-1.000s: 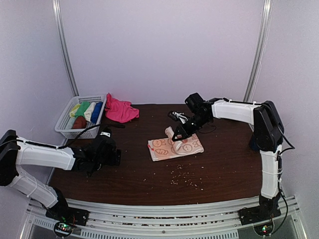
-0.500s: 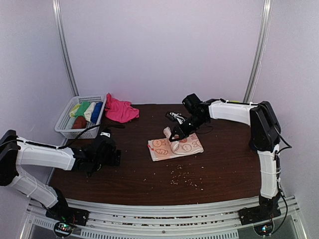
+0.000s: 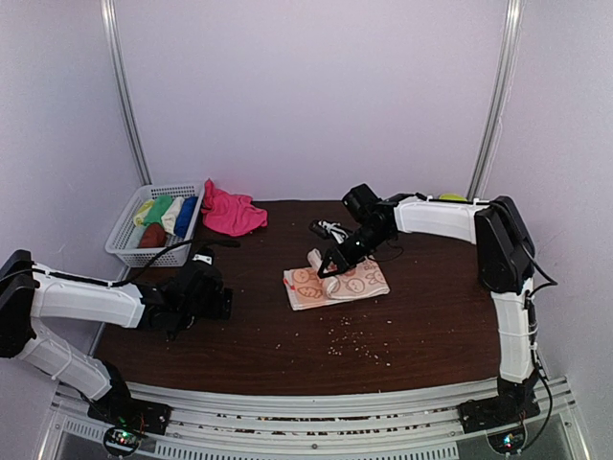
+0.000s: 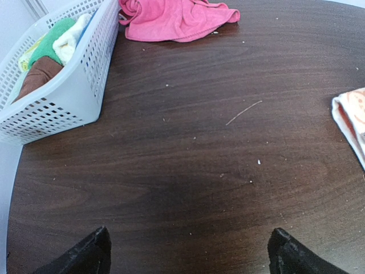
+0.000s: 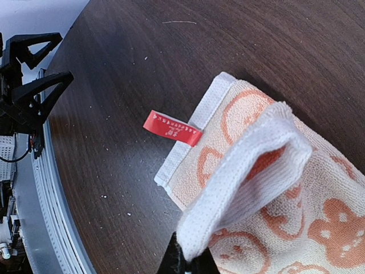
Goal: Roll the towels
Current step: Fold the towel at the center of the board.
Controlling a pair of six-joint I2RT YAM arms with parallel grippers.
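Note:
The peach-orange patterned towel (image 3: 337, 282) lies at the table's middle, its far edge lifted and curled over into a loop. My right gripper (image 3: 330, 271) is shut on that curled edge, and the towel (image 5: 268, 188) fills the right wrist view with a red tag (image 5: 171, 127). The right gripper (image 5: 191, 264) pinches the white hem. The hot pink towel (image 3: 230, 212) lies crumpled at the back left and shows in the left wrist view (image 4: 174, 20). My left gripper (image 3: 213, 299) is open and empty over bare table, (image 4: 188, 257) left of the peach towel (image 4: 352, 123).
A white mesh basket (image 3: 127, 241) at the back left holds rolled green, cream, blue and brown towels; it shows in the left wrist view (image 4: 68, 97). Crumbs (image 3: 350, 343) are scattered near the front. The small black-and-white object (image 3: 329, 229) behind the peach towel is part of my right wrist.
My right gripper has moved left with the curled towel edge, carrying the fold further over the towel. The left arm has not moved.

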